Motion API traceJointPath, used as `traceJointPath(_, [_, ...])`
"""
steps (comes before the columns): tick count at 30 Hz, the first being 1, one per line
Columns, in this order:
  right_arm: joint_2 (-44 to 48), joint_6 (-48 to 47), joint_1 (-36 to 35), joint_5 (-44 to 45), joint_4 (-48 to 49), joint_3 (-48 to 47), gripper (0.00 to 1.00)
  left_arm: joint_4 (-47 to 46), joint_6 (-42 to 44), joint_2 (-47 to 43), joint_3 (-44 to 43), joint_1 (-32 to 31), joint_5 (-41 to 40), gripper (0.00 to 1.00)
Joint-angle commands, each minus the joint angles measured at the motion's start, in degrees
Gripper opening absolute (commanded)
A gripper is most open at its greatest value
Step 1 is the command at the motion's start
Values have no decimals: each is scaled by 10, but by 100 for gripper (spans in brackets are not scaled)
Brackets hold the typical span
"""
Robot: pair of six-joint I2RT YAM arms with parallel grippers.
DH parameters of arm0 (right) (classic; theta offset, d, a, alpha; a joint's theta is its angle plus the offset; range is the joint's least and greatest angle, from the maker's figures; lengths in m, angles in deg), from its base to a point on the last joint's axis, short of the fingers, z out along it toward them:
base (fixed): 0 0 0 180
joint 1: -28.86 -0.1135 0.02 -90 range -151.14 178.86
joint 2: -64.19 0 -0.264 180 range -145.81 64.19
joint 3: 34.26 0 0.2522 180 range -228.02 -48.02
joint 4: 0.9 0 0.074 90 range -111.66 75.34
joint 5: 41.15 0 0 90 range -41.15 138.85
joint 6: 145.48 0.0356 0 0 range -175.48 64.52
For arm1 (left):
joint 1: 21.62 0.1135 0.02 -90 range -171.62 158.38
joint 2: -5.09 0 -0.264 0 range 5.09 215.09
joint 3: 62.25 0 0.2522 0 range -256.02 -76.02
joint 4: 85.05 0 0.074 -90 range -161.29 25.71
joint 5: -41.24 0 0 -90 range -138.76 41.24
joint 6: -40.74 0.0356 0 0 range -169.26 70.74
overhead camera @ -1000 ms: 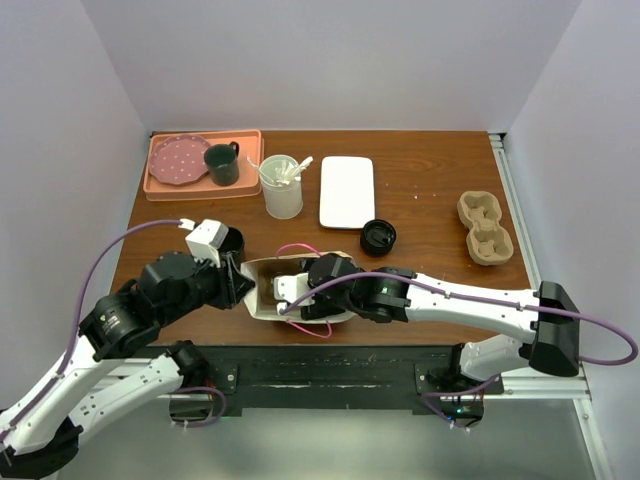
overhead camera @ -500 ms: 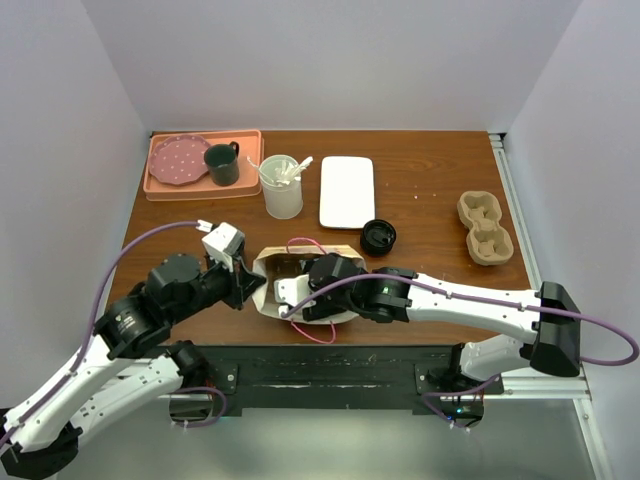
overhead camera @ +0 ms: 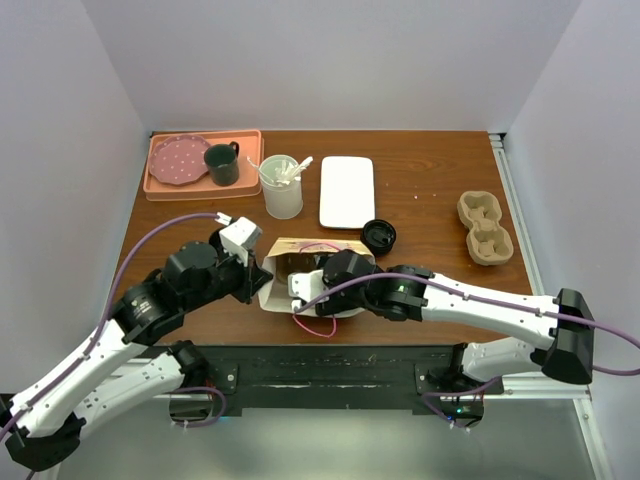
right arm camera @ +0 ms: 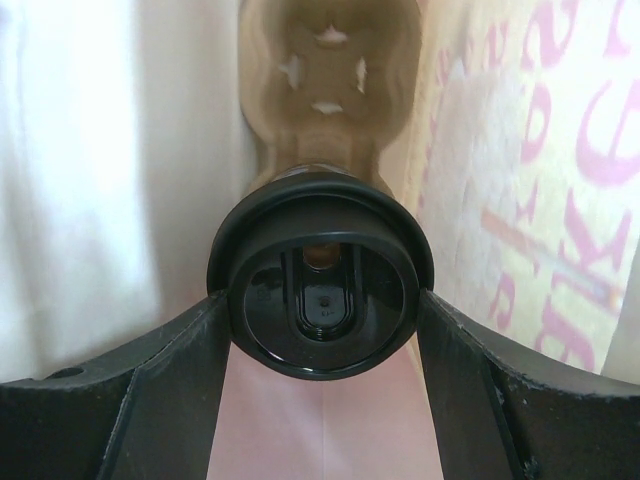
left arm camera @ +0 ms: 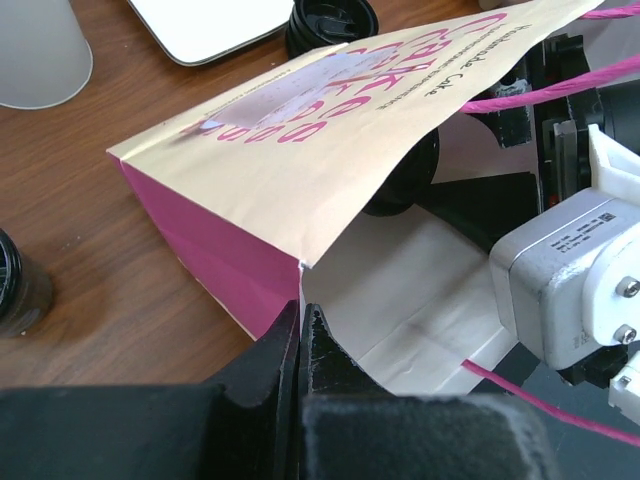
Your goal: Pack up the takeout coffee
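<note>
Partway done — left end effector (left arm camera: 302,330) pinches the paper bag (left arm camera: 300,170) mouth open, right end effector (right arm camera: 320,300) grips a lidded cup (right arm camera: 320,285) inside near the carrier (right arm camera: 325,60) — a second cup (overhead camera: 378,237) waits outside.

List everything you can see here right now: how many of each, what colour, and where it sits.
paper bag: 1, cream with pink lettering, near middle, mouth open
coffee cup: 1, black lid, inside the bag
bagged carrier: 1, brown cardboard, deeper in the bag
spare carrier: 1, brown cardboard, right side
loose lid: 1, black, beyond the bag
dark cup: 1, black, left of the bag
white platter: 1, far centre
clear cup: 1, translucent, holds white stirrers
tray: 1, orange, far left
plate: 1, pink, on tray
mug: 1, dark green, on tray
table: 1, brown wood
left gripper: black, shut on the bag's edge
right gripper: black, clamping the coffee cup
</note>
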Motion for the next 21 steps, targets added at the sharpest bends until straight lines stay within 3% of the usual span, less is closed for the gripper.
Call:
traceJointPath(1, [16, -10, 3, 28, -36, -10, 34, -3, 25, 10, -36, 0, -4, 0])
traceJointPath(21, [-1, -64, 15, 38, 1, 6, 33, -6, 27, -22, -25, 0, 19, 0])
